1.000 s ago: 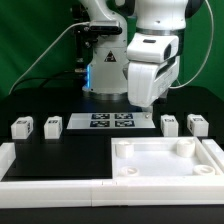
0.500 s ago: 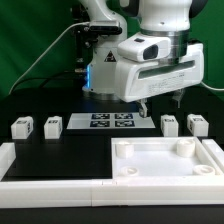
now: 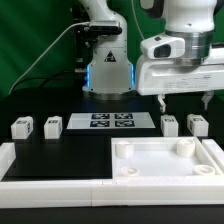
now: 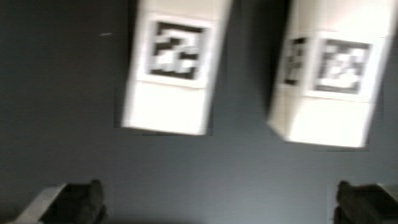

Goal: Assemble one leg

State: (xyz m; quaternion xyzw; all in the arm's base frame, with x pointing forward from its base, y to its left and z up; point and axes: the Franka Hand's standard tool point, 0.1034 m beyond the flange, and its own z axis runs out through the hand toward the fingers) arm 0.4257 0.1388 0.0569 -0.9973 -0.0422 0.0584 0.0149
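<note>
Two white tagged legs (image 3: 170,125) (image 3: 198,125) lie on the black table at the exterior view's right, and two more (image 3: 19,128) (image 3: 53,126) at its left. My gripper (image 3: 184,103) hangs open and empty just above the right pair, fingers pointing down. In the wrist view the two legs (image 4: 175,65) (image 4: 333,75) lie side by side below my gripper (image 4: 221,203), with only dark table between the fingertips (image 4: 75,203). The large white tray-like piece (image 3: 166,161) with corner sockets lies at the front right.
The marker board (image 3: 111,121) lies flat at the table's middle back. A white raised border (image 3: 40,170) runs along the front and left. The robot base (image 3: 106,75) stands behind the marker board.
The gripper has swung from over the table's middle toward the exterior view's right and turned; it now hangs over the right pair of legs, still open.
</note>
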